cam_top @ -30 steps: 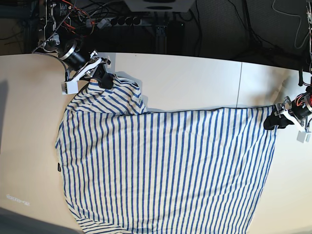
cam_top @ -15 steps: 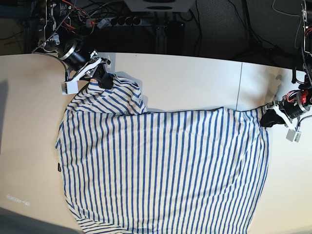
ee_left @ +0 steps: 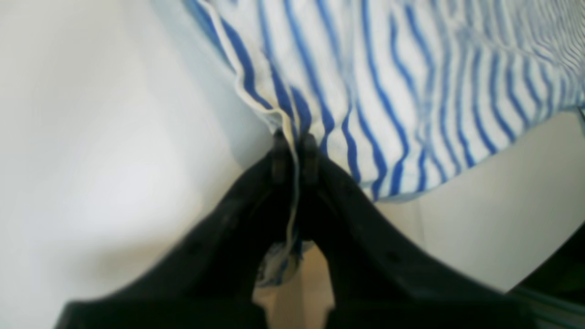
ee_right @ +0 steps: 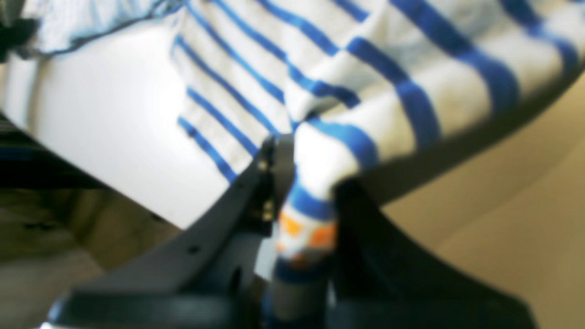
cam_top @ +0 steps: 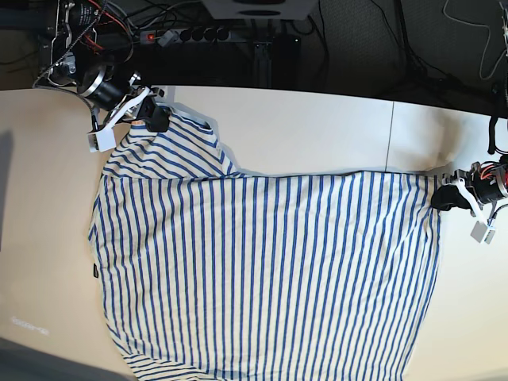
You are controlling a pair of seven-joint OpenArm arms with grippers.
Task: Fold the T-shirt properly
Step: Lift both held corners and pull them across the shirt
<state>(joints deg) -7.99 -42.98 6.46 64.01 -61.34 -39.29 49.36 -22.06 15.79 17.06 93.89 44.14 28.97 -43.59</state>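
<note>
Your T-shirt (cam_top: 262,270) lies on the table (cam_top: 317,131) with its upper edge lifted at both grippers, long axis left to right across the base view, stripes running top to bottom; your right gripper (cam_top: 155,119) holds up the upper-left corner, jaws clamped on cloth; your left gripper (cam_top: 441,198) pinches the right edge, jaws together on the hem.

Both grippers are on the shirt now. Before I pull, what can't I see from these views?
- T-shirt: base view's bottom edge cuts off its lower part.
- Right gripper: wrist view is blurred; the bunched cloth hides how much is pinched.
- Left gripper: blurred; the fingers hide how deep the hem sits.
- Left gripper in the base view: too small to judge the grip.
- Shirt's underside: hidden by the cloth itself.
</note>
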